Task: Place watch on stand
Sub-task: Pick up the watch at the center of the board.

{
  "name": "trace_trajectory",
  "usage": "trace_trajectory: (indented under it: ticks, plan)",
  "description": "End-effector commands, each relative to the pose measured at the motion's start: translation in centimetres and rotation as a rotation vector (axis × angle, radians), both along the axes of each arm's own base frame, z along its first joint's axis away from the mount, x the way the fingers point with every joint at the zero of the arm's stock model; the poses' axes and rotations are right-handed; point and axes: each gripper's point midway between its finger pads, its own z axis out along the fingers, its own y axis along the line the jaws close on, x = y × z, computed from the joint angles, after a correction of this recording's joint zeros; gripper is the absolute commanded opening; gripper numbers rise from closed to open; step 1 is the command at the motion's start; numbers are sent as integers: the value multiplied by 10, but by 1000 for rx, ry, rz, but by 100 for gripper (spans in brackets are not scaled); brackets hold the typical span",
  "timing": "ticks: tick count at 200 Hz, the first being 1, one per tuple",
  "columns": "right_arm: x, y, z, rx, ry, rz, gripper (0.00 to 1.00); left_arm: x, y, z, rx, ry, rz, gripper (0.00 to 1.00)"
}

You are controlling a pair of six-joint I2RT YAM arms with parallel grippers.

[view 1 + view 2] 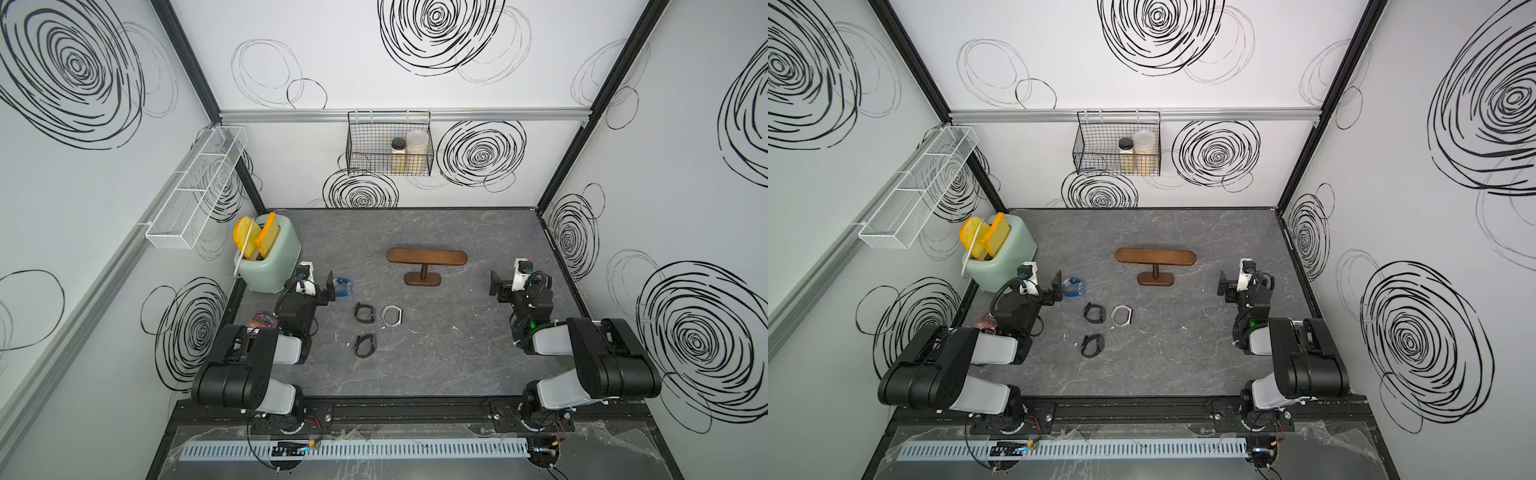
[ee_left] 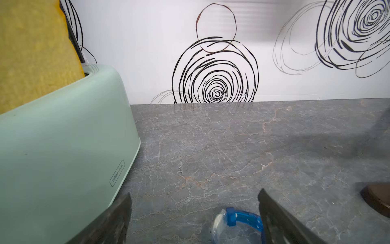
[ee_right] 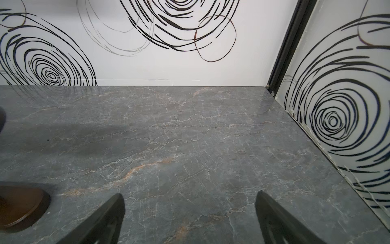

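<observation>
The dark brown wooden stand (image 1: 427,256) (image 1: 1155,256) rests mid-table with nothing on its bar; its oval base shows in the wrist views (image 2: 377,198) (image 3: 21,202). Several watches lie on the table: a blue one (image 1: 344,287) (image 1: 1074,287) (image 2: 238,224), a white one (image 1: 392,316) (image 1: 1121,316) and two black ones (image 1: 364,312) (image 1: 364,345). My left gripper (image 1: 329,290) (image 2: 195,193) is open and empty, right beside the blue watch. At the table's right side my right gripper (image 1: 495,286) (image 3: 190,194) stands open over bare table.
A mint-green toaster (image 1: 270,257) (image 2: 63,147) with two yellow toast slices stands close to the left gripper. A black wire basket (image 1: 388,166) with two jars hangs on the back wall. A white mesh shelf (image 1: 195,191) hangs on the left wall.
</observation>
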Motion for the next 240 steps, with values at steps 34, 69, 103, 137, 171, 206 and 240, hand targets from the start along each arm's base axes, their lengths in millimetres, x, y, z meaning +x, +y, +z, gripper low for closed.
trace_trajectory:
  ticks: [34,69,103,137,171,206,240]
  plan:
    - [6,-4,6,22,-17,3,98,6,2,21,-9,-80,-6,97]
    - [6,-3,6,20,-15,3,98,4,2,22,-22,-88,-30,97]
    - [6,-3,6,18,-14,1,98,5,2,23,-22,-88,-30,97]
    - [6,-3,6,18,-16,0,98,6,0,21,-6,-82,-27,97]
    - [5,-2,6,12,-19,5,98,5,-1,22,-5,-84,-29,97]
    - [4,0,6,9,-19,9,98,3,-5,22,-2,-91,-61,99]
    - [0,-7,21,-11,-50,-68,98,5,-1,31,-11,-88,-30,90]
